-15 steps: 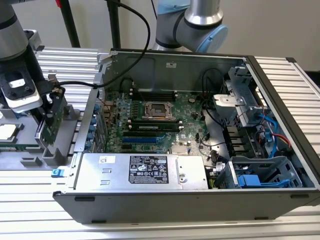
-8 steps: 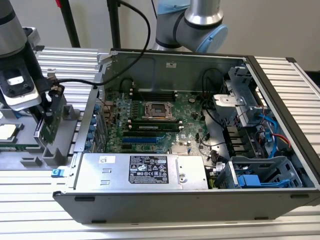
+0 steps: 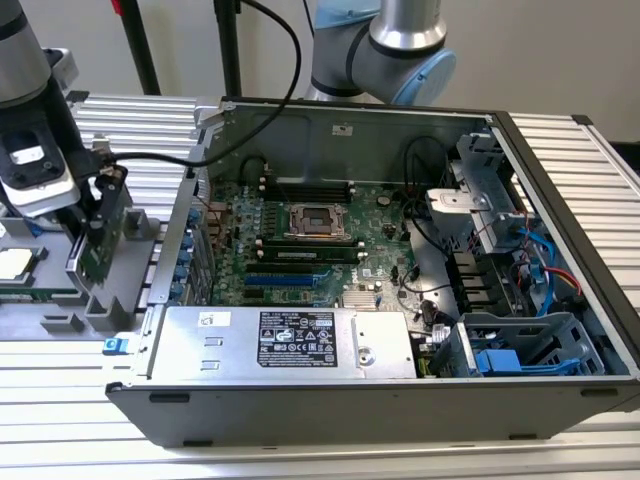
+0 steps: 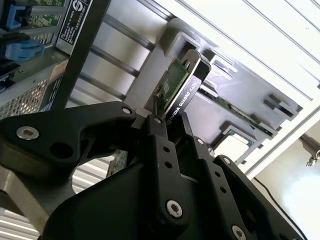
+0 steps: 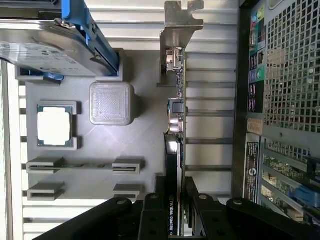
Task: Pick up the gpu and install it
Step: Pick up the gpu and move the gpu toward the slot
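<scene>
The gpu (image 3: 98, 248) is a thin card, green board on one face and black cooler on the other, held on edge over the grey parts tray (image 3: 60, 320) at the exterior view's left. My gripper (image 3: 100, 212) is shut on its upper edge. In both wrist views the black fingers (image 4: 159, 131) clamp the two faces of the gpu (image 4: 181, 82). The first wrist view shows the gpu (image 5: 176, 125) edge-on, with its silver bracket (image 5: 181, 25) at the far end and my gripper (image 5: 175, 194) around the near end. Whether the card is clear of the tray's slot I cannot tell.
The open computer case (image 3: 560, 180) lies to the exterior view's right of the tray, with the motherboard (image 3: 300, 225), blue expansion slots (image 3: 285, 282) and a power supply (image 3: 285, 342) inside. The tray also holds a processor (image 5: 54, 126), a memory stick (image 5: 75, 165) and a hard drive (image 5: 35, 52).
</scene>
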`<state>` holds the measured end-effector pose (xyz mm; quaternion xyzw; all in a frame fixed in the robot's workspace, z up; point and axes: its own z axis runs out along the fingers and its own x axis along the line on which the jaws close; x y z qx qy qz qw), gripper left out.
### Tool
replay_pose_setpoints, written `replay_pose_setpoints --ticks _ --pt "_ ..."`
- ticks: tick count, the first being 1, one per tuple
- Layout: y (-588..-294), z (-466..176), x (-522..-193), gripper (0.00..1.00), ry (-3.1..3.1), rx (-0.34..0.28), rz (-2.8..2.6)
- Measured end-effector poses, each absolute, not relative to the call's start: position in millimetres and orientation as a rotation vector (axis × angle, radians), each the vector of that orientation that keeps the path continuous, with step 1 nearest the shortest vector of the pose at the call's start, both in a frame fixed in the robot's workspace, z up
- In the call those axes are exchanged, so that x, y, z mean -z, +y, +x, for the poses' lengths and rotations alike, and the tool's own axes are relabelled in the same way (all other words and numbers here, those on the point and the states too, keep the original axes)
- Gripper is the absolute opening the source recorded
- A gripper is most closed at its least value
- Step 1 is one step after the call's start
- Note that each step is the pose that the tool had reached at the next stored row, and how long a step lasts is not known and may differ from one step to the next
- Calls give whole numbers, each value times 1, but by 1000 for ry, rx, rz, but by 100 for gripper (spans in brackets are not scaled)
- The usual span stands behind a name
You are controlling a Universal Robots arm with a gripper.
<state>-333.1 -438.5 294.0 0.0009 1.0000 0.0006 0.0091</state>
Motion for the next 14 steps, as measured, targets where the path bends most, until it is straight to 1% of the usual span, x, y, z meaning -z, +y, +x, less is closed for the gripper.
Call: replay_pose_setpoints --ticks 14 --pt "-439 -333 -303 0 3123 -2 3"
